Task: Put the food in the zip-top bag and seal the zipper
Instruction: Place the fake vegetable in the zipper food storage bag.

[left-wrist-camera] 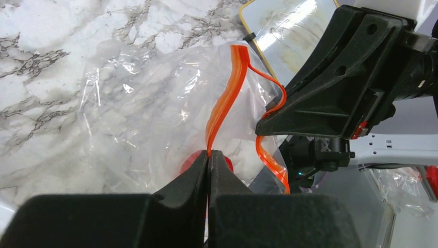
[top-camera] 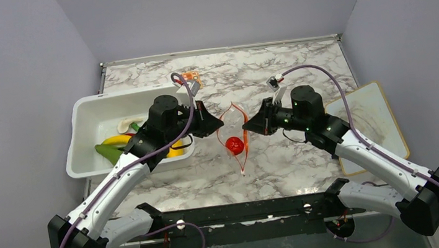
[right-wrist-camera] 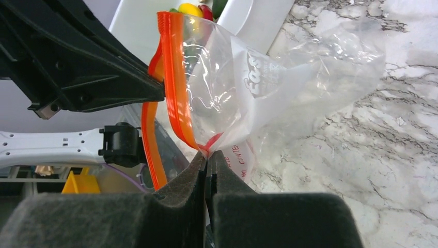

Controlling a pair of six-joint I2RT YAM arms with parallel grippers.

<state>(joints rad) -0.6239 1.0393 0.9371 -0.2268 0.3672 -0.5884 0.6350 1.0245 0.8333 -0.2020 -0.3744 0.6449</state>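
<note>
The clear zip-top bag (top-camera: 235, 136) is held up at the table's middle with its mouth pulled open. Its orange-red zipper (top-camera: 228, 113) forms a diamond outline. A round red tomato (top-camera: 235, 145) sits inside the bag. My left gripper (top-camera: 215, 122) is shut on the left zipper strip (left-wrist-camera: 222, 111). My right gripper (top-camera: 248, 127) is shut on the right zipper strip (right-wrist-camera: 175, 77). The bag also shows in the left wrist view (left-wrist-camera: 139, 113) and the right wrist view (right-wrist-camera: 279, 88). A yellow banana (top-camera: 116, 139) and a green chilli (top-camera: 108, 152) lie in the white tub (top-camera: 87, 111).
The white tub stands at the left, just behind my left arm. A flat clear board with a yellow rim (top-camera: 373, 122) lies at the right. A small orange and white piece (top-camera: 190, 76) lies at the back centre.
</note>
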